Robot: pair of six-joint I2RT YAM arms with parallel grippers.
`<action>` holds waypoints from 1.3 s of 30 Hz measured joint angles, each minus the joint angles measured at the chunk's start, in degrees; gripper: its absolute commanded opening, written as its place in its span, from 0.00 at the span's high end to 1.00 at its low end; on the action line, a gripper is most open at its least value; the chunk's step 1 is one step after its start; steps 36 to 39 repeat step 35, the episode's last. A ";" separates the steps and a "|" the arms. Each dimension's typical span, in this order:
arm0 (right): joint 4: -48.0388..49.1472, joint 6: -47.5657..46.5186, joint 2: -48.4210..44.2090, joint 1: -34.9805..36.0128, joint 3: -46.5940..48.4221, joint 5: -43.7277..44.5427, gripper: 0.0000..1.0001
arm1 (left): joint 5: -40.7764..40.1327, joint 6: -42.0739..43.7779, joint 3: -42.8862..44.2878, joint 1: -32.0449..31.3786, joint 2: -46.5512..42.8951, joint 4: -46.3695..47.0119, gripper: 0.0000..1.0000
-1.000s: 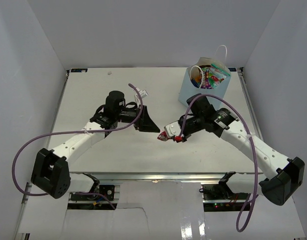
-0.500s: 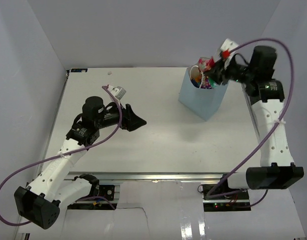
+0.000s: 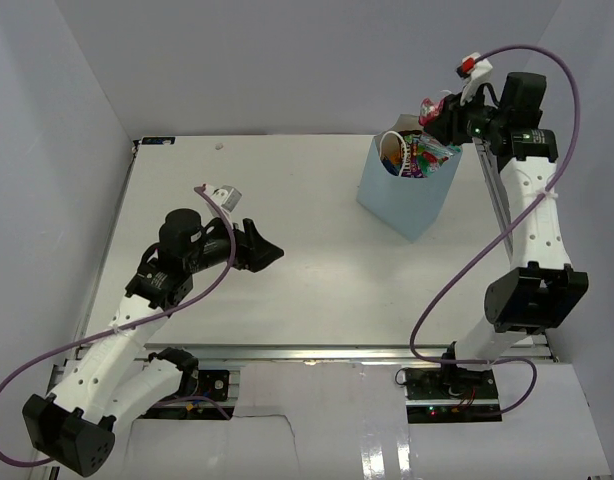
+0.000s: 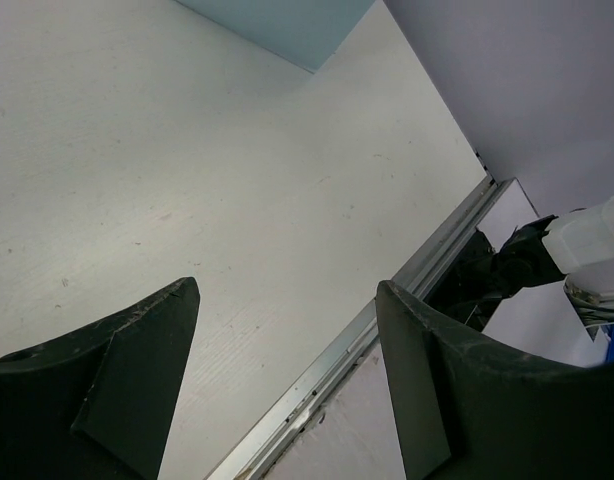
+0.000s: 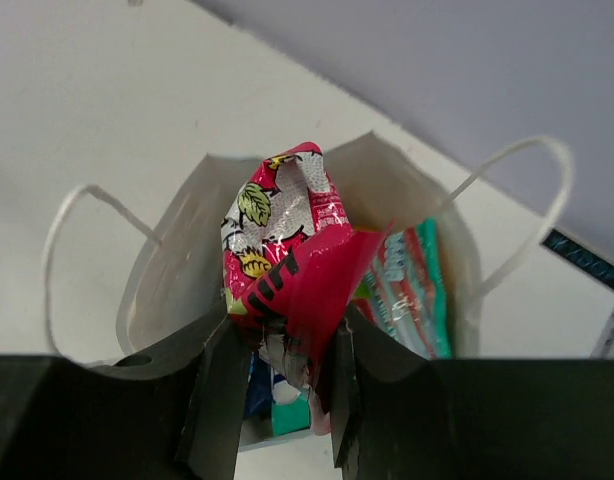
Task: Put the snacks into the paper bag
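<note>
The right gripper [image 5: 280,350] is up high over the open top of the paper bag [image 3: 402,200]. Its two fingers [image 5: 215,385] are squeezed onto the red-pink wrapper [image 5: 284,235]. The wrapper sticks up from between them, crumpled and shiny, with little leaves printed on it. Its bottom end is hidden between the fingers.

From the top camera the wrapper is only a tiny red and pink spot beside the dark gripper, so its shape is hard to see there.

The bag stands at the far right part of the table [image 3: 317,290]. In the right wrist view you look down into its mouth. A white rope handle [image 5: 72,225] loops out on each side. The teal-white bag [image 5: 415,285] peeks out inside, on the right. A bit of blue and green shows under the wrapper, but the fingers and the wrapper cover most of what is in there. You cannot tell which packets those are. The bottom of the bag does not show.

The left gripper [image 4: 287,290] is over the left part of the table, spread wide with nothing in it. Its camera sees bare white table, the metal edge, and just a cut-off corner of the blue bag at the top.
</note>
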 measured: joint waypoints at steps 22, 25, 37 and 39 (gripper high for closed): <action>-10.01 -3.72 -7.58 1.51 -3.02 7.91 0.10 | -8.57 -1.14 -1.49 0.04 -6.29 -2.10 0.09; -7.45 -0.90 -17.44 1.57 -11.28 9.62 0.10 | -10.60 -2.21 -1.42 0.04 -7.61 -3.08 0.09; -7.74 5.46 -29.68 1.88 -25.07 19.58 0.10 | -16.39 -4.68 -1.14 0.04 -15.54 -3.61 0.02; -7.74 5.46 -29.68 1.88 -25.07 19.58 0.10 | -16.39 -4.68 -1.14 0.04 -15.54 -3.61 0.02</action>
